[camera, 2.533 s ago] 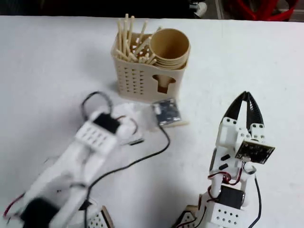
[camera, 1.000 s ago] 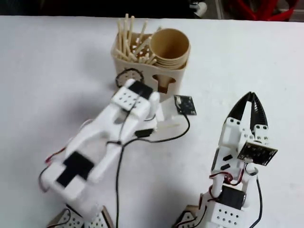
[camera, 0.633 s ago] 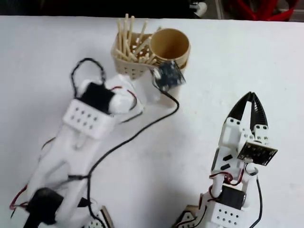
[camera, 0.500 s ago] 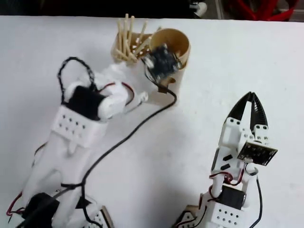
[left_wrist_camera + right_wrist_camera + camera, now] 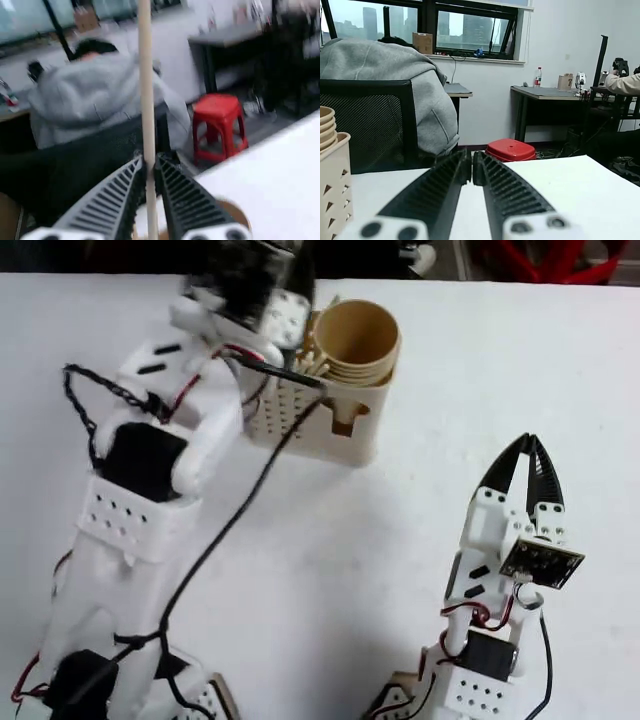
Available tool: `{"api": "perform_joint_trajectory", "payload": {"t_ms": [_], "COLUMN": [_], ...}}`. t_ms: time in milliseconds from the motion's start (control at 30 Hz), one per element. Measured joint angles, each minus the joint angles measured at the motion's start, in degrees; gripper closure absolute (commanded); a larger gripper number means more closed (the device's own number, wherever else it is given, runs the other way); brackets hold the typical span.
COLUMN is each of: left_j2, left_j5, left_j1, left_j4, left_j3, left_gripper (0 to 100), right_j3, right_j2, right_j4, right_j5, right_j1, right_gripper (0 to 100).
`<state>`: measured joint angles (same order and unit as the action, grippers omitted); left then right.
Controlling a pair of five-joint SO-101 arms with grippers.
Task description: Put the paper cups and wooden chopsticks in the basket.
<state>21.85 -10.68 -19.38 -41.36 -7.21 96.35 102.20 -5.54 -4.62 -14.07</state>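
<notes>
The cream basket [image 5: 335, 420] stands at the back of the table with stacked paper cups [image 5: 357, 335] in its right half and wooden chopsticks [image 5: 308, 362] beside them. My left arm [image 5: 160, 440] stretches over the basket's far left side, covering most of the chopsticks. In the left wrist view my left gripper [image 5: 149, 164] is shut on one wooden chopstick [image 5: 145, 75] that stands upright between the jaws, with a cup rim [image 5: 232, 209] below. My right gripper [image 5: 528, 455] is shut and holds nothing, to the right of the basket; it also appears as gripper [image 5: 471, 165], with the basket [image 5: 332, 190] and cups [image 5: 326, 122] off to one side.
The white table [image 5: 340, 570] has open room between the arms and to the right of the basket. A black cable [image 5: 225, 530] hangs from the left arm across the table. A chair and a red stool [image 5: 510, 149] stand beyond the table's far edge.
The left arm swung from the table in front of the basket up and away, over the basket's back left. The right arm stayed still.
</notes>
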Motion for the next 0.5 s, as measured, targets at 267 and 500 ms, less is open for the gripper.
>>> {"api": "perform_joint_trajectory", "payload": {"t_ms": [267, 500], "left_j2": [0.1, -3.2], "left_j5": [6.3, 6.5], "left_j1": [3.3, 4.2], "left_j4": [20.7, 30.8], "left_j3": [10.7, 21.0], "left_gripper": [98, 87], "right_j3": [0.0, 0.0], "right_j2": [0.0, 0.0], "right_j4": [0.0, 0.0], "right_j5": [0.0, 0.0], "right_j1": [0.0, 0.0], "right_gripper": [98.1, 98.1]}}
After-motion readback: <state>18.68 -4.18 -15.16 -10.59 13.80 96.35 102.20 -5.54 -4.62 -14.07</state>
